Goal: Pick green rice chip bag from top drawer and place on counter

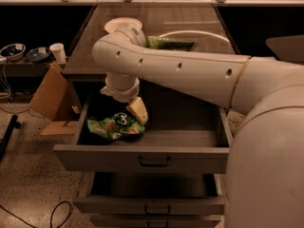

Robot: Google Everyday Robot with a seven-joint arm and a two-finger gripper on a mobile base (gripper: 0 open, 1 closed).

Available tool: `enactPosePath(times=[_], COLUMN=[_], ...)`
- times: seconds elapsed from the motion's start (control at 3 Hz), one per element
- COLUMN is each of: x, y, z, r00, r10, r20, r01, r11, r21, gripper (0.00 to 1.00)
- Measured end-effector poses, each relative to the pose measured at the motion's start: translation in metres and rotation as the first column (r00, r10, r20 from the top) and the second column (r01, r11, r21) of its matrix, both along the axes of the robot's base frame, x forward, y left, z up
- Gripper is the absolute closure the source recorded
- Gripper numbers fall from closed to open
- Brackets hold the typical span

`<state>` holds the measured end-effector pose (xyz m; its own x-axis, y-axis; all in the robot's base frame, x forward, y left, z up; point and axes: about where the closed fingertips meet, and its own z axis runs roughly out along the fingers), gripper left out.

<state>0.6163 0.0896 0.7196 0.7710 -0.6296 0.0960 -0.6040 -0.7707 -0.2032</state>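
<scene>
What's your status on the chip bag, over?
Gripper low inside open top drawer, just over green rice chip bag. Bag lying on drawer floor, not lifted. Darker green bag on counter, behind arm.
</scene>
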Motion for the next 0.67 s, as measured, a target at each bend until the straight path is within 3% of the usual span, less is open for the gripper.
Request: enactPosePath(times=[0.33,0.67], x=[-0.001,0.000], y=[0.010,0.020], z=[-0.022,-0.040], r00=[0.9994,0.9992], r10=[0.013,0.027], r20=[0.032,0.030], r01=[-0.012,-0.026], r11=[1.000,0.999], r21=[-0.010,-0.020], gripper=[0.00,0.00])
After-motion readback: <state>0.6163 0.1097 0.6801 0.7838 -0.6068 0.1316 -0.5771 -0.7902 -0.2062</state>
